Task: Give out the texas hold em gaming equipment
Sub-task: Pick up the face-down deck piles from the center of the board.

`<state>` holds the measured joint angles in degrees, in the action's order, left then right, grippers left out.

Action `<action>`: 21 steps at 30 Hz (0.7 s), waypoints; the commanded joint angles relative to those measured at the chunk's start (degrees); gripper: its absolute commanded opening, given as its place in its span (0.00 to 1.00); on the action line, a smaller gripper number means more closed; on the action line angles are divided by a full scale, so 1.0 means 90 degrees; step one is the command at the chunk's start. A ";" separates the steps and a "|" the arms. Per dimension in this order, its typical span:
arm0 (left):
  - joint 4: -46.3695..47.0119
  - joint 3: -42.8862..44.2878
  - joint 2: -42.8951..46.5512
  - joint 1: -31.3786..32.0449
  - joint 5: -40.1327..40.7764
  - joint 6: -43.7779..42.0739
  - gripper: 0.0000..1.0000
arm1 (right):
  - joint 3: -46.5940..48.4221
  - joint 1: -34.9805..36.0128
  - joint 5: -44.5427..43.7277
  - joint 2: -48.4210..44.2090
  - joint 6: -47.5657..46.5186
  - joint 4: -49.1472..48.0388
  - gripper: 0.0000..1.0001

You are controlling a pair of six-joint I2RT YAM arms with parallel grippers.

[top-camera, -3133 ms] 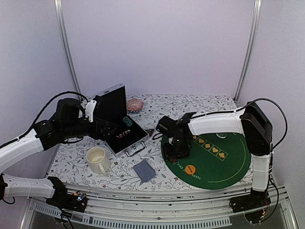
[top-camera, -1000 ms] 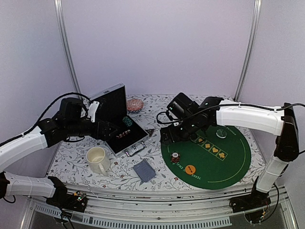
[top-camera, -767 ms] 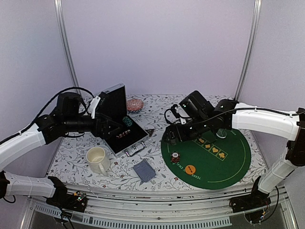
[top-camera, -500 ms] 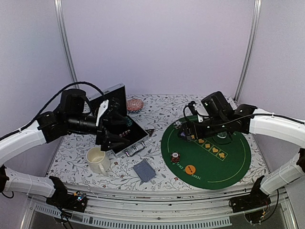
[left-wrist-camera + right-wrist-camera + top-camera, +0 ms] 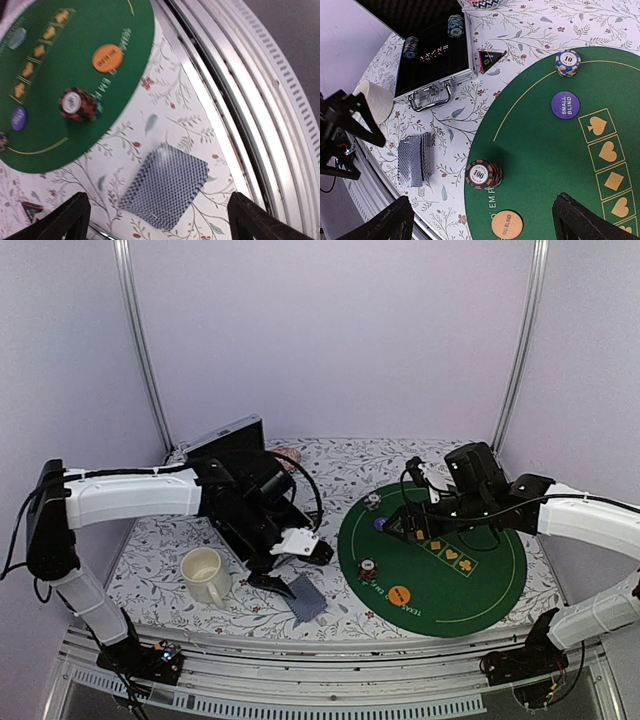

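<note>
The deck of playing cards (image 5: 165, 192) lies on the floral tablecloth (image 5: 195, 125), just off the green mat (image 5: 470, 590) and directly beneath the left gripper (image 5: 297, 568), whose jaws are spread wide and empty (the right gripper (image 5: 392, 527), likewise open and holding nothing, hovers over the mat).

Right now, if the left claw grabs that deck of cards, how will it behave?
The deck of cards looks squared up in a neat stack, but it will probably slide apart unless squeezed squarely. It lies flat on the flowered cloth, so getting under it may be hard. Flat and low, it likely won't roll or tip.
</note>
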<state>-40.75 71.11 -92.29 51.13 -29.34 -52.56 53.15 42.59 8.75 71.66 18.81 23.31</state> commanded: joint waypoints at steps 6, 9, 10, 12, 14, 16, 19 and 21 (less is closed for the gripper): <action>-0.0889 0.0351 -0.1071 0.0191 0.1257 -0.0925 0.98 | -0.0218 -0.0062 0.0436 0.0130 -0.0311 -0.0450 0.99; -0.0871 0.0383 -0.1361 0.0239 0.1478 -0.0991 0.98 | -0.0278 -0.0069 0.0450 0.0129 -0.0308 -0.0457 0.99; -0.0875 0.0380 -0.1448 0.0261 0.1653 -0.0996 0.98 | -0.0296 -0.0067 0.0466 0.0117 -0.0304 -0.0468 0.99; -0.0893 0.0389 -0.1513 0.0285 0.1766 -0.0986 0.98 | -0.0336 -0.0074 0.0487 0.0122 -0.0295 -0.0503 0.99; -0.0877 0.0387 -0.1525 0.0297 0.1588 -0.1015 0.98 | -0.0381 -0.0091 0.0523 0.0146 -0.0284 -0.0563 0.99; -0.0849 0.0394 -0.1567 0.0330 0.1587 -0.0995 0.98 | -0.0390 -0.0090 0.0581 0.0198 -0.0264 -0.0611 0.99; -0.0725 0.0366 -0.1635 0.0431 0.1801 -0.0977 0.98 | -0.0406 -0.0099 0.0644 0.0328 -0.0217 -0.0681 0.99; -0.0684 0.0344 -0.1645 0.0474 0.1711 -0.0986 0.98 | -0.0416 -0.0100 0.0693 0.0395 -0.0189 -0.0726 0.99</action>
<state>-47.57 73.67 -106.13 53.52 -14.22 -60.77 50.17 42.15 13.37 73.67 16.78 18.90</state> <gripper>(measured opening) 0.982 0.988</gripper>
